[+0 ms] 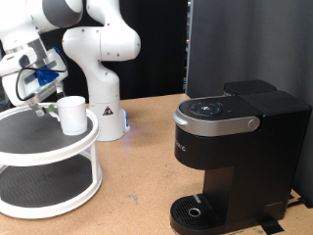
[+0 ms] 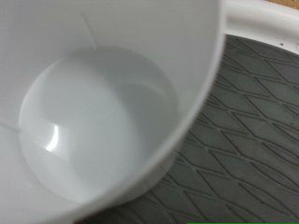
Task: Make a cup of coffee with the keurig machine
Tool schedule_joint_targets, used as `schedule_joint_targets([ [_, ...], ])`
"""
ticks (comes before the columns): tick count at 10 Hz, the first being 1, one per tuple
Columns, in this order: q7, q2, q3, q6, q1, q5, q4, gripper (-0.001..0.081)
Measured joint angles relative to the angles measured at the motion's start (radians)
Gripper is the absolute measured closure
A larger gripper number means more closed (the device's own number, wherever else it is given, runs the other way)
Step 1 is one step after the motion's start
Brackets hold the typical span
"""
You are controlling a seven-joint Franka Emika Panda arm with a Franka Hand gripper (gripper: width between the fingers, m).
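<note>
Just fingers point(image 1: 41, 98) beside cup point(image 1: 71, 114).

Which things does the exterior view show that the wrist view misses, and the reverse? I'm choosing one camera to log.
Only the exterior view shows the coffee machine with its drip tray, the robot base, the gripper beside the cup, and both tiers of the stand. Only the wrist view shows the cup's bare inside and the diamond pattern of the stand's dark mat. Both show the cup on the stand.
</note>
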Motion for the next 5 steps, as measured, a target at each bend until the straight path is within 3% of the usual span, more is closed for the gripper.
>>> schedule_joint_targets([
  [5,0.0,-0.024,0.0,-0.057,-0.006,-0.004,-0.015,0.0],
])
